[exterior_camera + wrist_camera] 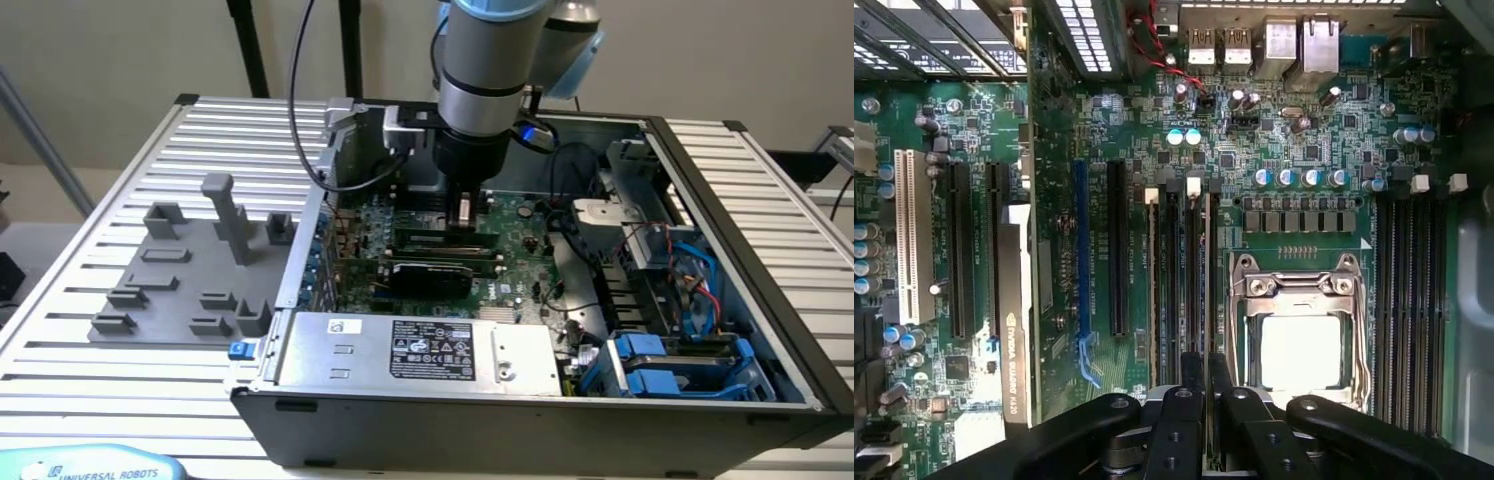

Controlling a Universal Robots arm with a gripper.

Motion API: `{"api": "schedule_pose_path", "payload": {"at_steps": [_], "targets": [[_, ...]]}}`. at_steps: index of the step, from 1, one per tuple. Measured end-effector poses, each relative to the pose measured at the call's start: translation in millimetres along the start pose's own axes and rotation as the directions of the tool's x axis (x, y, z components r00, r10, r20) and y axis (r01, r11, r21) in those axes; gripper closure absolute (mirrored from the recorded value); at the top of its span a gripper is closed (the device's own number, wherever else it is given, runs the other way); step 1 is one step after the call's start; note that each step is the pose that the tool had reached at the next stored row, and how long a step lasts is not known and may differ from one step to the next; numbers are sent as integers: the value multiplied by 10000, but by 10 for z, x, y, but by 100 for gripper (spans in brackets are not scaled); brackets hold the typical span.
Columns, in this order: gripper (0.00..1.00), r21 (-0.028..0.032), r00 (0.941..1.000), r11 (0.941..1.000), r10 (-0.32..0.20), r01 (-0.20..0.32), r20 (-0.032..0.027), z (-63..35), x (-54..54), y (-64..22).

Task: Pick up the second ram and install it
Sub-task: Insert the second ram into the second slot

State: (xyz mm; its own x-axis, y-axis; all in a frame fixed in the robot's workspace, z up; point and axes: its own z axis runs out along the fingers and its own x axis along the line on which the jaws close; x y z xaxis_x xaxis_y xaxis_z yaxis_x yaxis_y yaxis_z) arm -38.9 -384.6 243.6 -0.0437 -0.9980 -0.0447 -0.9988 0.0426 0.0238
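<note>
My gripper (pixel 463 205) reaches down into the open computer case (pixel 534 420), just above the motherboard (pixel 514 235). In the wrist view its black fingers (pixel 1206 362) stand close together, shut on a thin stick seen edge-on, the second ram (pixel 1206 375). It hangs in line with the long black memory slots (pixel 1179 290) beside the processor socket (pixel 1301 340). Most of the ram's length shows on either side of the fingers. Whether its lower edge touches a slot I cannot tell.
A black graphics card (pixel 427 270) stands close beside the slots. The power supply (pixel 420 350) lies along the case's near side, with blue drive bays (pixel 667 370) and cables at the exterior view's right. A grey parts fixture (pixel 187 280) sits outside the case on the slatted table.
</note>
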Motion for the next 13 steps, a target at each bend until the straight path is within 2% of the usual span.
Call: {"api": "schedule_pose_path", "payload": {"at_steps": [4, 9, 11, 13], "targets": [[87, 8, 10000, 10000, 70, -70, -27, 69, 3, -2], [87, 14, 10000, 10000, 79, -79, -50, 78, 3, -2], [87, 91, 10000, 9999, 76, -76, -47, 89, 4, -1], [87, 224, 10000, 9997, 69, -68, -45, 103, 4, -1]]}}
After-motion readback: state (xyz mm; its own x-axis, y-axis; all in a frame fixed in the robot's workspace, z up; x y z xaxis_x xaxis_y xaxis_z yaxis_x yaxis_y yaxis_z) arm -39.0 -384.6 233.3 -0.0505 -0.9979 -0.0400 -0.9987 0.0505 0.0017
